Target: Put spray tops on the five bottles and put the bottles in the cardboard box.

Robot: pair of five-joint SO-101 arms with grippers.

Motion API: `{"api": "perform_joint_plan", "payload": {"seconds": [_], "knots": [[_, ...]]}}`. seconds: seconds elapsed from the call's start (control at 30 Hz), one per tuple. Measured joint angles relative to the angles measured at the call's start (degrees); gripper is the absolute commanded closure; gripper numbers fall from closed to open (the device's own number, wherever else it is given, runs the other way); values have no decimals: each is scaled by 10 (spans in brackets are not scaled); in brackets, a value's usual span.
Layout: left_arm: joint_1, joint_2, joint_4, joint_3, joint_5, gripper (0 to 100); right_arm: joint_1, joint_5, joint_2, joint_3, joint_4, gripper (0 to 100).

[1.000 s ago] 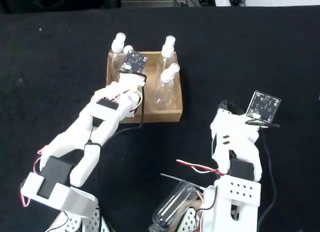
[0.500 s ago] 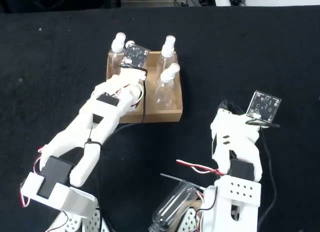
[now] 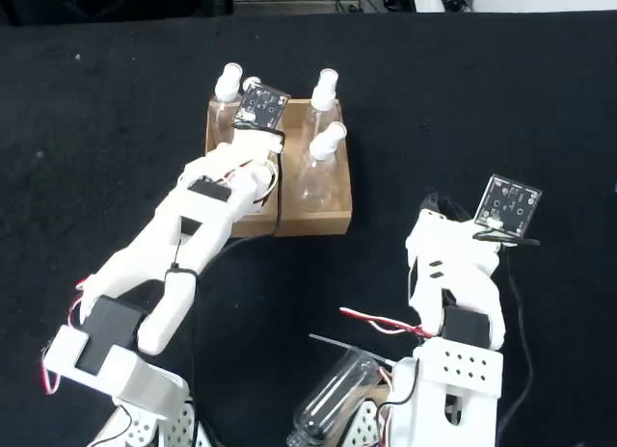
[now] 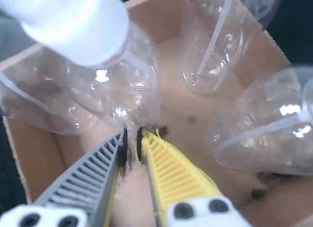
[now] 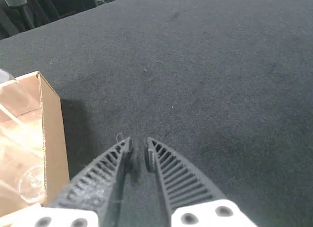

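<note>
The cardboard box (image 3: 310, 221) is seen on the black-covered table (image 3: 501, 91), with clear plastic bottles stood upright inside it. White spray tops are fitted on the bottles at the back left (image 3: 228, 82), the back right (image 3: 325, 87) and the front right (image 3: 331, 139); a fourth top (image 3: 251, 84) is half hidden behind the left arm. The left gripper (image 4: 132, 139) is lowered into the box among the bottles, its jaws drawn almost together with nothing held. The right gripper (image 5: 138, 149) is held over bare cloth just beside the box wall, likewise nearly closed and empty. Another bottle (image 3: 337, 399) is left lying on its side between the arm bases.
</note>
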State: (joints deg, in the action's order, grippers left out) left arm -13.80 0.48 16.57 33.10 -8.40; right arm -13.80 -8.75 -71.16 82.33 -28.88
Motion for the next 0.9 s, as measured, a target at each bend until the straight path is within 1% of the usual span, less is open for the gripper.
{"api": "perform_joint_plan", "payload": {"seconds": [0.2,0.5,0.6,0.67,0.8,0.9], "knots": [[0,46,0,-25,0,954,0,0,0,0,0,988],[0,47,9,-25,0,954,0,0,0,0,0,987],[0,18,56,-25,0,951,0,0,0,0,0,987],[0,-29,98,-25,0,949,0,0,0,0,0,987],[8,-150,216,-25,-1,948,0,0,0,0,0,986],[18,-236,315,-25,-40,948,-4,0,0,0,0,986]]}}
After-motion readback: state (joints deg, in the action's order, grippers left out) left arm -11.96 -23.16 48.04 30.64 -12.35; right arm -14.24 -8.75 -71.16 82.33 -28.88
